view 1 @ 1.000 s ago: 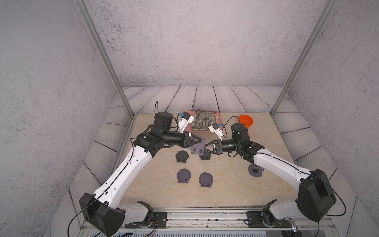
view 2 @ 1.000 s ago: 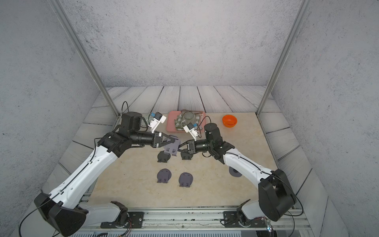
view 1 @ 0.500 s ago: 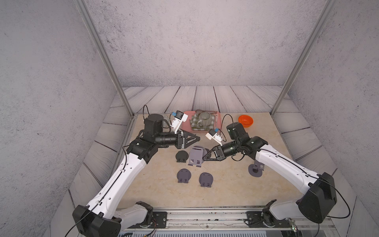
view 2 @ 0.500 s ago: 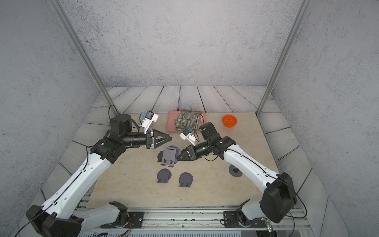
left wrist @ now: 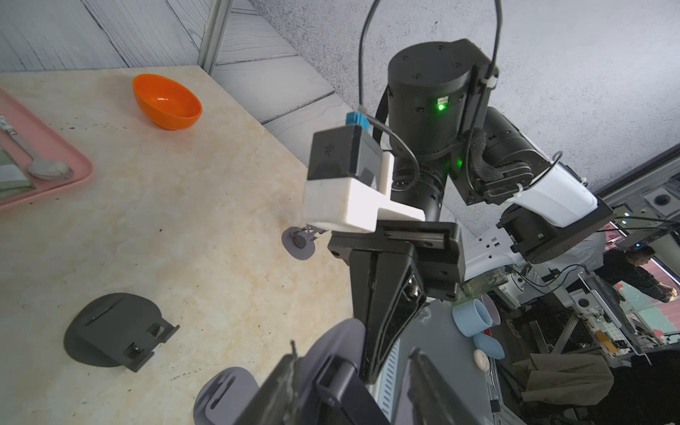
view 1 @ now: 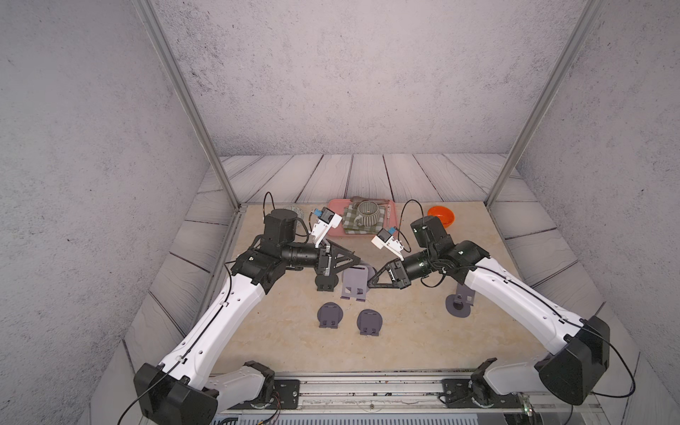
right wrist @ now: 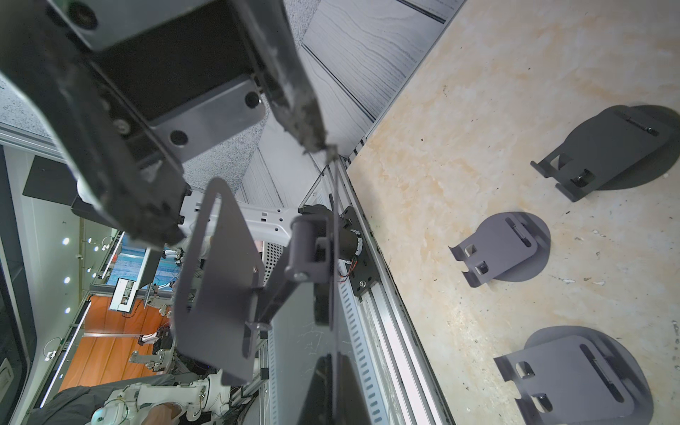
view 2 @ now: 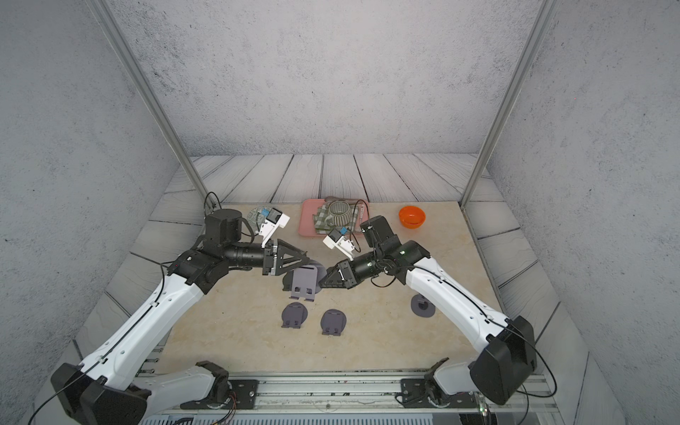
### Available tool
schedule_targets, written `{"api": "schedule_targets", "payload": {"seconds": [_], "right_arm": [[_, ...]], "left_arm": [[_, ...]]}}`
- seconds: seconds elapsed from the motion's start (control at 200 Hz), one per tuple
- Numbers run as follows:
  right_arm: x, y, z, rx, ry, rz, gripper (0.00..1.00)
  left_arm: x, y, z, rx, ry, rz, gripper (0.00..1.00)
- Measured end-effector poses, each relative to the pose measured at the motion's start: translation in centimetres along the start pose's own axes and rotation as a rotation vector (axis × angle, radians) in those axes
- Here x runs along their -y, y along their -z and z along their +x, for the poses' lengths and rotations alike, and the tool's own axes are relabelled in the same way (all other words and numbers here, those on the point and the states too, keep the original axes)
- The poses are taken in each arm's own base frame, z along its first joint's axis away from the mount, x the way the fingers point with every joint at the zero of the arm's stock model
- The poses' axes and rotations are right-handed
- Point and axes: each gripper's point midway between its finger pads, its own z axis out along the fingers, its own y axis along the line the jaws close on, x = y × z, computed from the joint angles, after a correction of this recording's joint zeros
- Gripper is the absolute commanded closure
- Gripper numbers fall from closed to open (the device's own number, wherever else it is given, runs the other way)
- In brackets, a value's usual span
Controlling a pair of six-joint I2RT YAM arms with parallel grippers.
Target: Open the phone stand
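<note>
I read the phone stand (view 1: 354,283) held over the table (view 1: 412,342) in both top views. The right wrist view shows its plate (right wrist: 217,279) swung out at the hinge (right wrist: 309,243). The left wrist view shows the right gripper (left wrist: 369,368) clamped on its disc (left wrist: 340,340); the left gripper (view 1: 356,260) stands parted about the plate's top. Four folded stands (view 1: 331,314) lie nearby

left tool (view 1: 356,262) parted, right tool (view 1: 369,285) clamped

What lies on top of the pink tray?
A green checked cloth with a ribbed grey mug on it, and a spoon. Anything under the cloth is covered.
</note>
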Motion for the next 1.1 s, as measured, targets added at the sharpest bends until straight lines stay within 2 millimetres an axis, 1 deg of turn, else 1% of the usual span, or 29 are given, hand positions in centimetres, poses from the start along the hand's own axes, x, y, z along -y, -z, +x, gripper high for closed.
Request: {"api": "schedule_targets", "payload": {"seconds": [0.18,0.37,0.465,0.505,0.535,0.57,0.651,0.676,0.756,0.931,1.101], "right_arm": [[0.1,0.0,-0.1,0.002,-0.003,-0.001,1.0],[0.2,-0.2,-0.2,-0.002,-0.014,-0.003,1.0],[0.1,-0.1,-0.3,0.001,-0.011,-0.004,1.0],[-0.1,-0.1,-0.4,0.003,-0.008,-0.005,1.0],[-0.1,0.0,-0.5,0.005,-0.005,-0.006,1.0],[-0.1,0.0,-0.5,0.006,-0.004,-0.006,1.0],[-0.2,0.0,-0.6,0.006,0.0,-0.009,1.0],[-0.2,-0.1,-0.6,0.006,-0.001,-0.01,1.0],[-0.2,-0.1,-0.6,0.009,0.007,-0.009,1.0],[-0.2,-0.1,-0.7,0.012,0.013,-0.012,1.0],[0.0,-0.4,-0.7,0.02,0.015,-0.037,1.0]], "left_arm": [[1.5,0.4,0.1,-0.003,-0.017,0.051,0.47],[1.7,0.3,0.8,-0.022,0.008,0.085,0.47],[1.7,0.2,1.1,-0.029,0.018,0.093,0.58],[1.7,0.2,1.1,-0.032,0.029,0.095,0.66],[1.7,0.2,1.2,-0.034,0.032,0.097,0.75],[1.7,0.2,1.2,-0.035,0.035,0.097,0.8],[1.6,0.1,1.3,-0.038,0.037,0.097,0.97],[1.6,0.1,1.4,-0.039,0.044,0.1,1.0],[2.1,0.0,1.4,-0.047,0.034,0.131,1.0],[2.3,0.0,1.4,-0.046,0.028,0.138,1.0],[2.1,0.3,0.9,-0.017,0.009,0.084,1.0]]}}
